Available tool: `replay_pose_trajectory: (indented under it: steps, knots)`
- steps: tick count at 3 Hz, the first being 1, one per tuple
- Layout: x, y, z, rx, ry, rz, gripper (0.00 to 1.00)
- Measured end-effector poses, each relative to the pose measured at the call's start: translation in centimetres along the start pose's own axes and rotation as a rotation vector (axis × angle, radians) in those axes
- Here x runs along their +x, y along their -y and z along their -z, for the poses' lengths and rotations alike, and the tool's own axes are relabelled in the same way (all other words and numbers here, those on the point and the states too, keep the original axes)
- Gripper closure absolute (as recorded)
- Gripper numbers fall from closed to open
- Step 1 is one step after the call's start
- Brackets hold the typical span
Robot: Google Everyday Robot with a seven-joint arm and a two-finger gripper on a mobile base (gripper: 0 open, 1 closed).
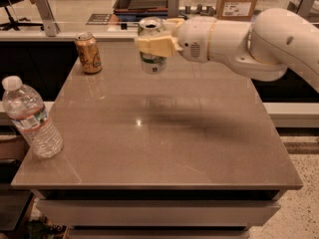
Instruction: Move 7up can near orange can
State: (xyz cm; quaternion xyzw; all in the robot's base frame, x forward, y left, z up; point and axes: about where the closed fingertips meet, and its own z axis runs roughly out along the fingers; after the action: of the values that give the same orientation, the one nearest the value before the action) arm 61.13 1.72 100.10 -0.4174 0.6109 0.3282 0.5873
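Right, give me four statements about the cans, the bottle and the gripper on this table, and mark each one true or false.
1. The gripper is shut on the white-and-green 7up can. True.
2. The golden-orange soda can lies on its side. False: it stands upright on the brown table.
3. The two cans touch. False: bare tabletop shows between them.
4. The clear plastic water bottle stands at a near corner of the table, apart from both cans. True.

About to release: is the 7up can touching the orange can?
Apart. The camera view shows bare table between the orange can and the 7up can, held by the gripper near the far edge.
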Motion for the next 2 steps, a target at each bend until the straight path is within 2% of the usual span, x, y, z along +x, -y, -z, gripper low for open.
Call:
replay_pose_trajectory:
  steps: [2]
  knots:
    - [1.2,3.1,-8.9,-0.040,-0.018,0.013,1.00]
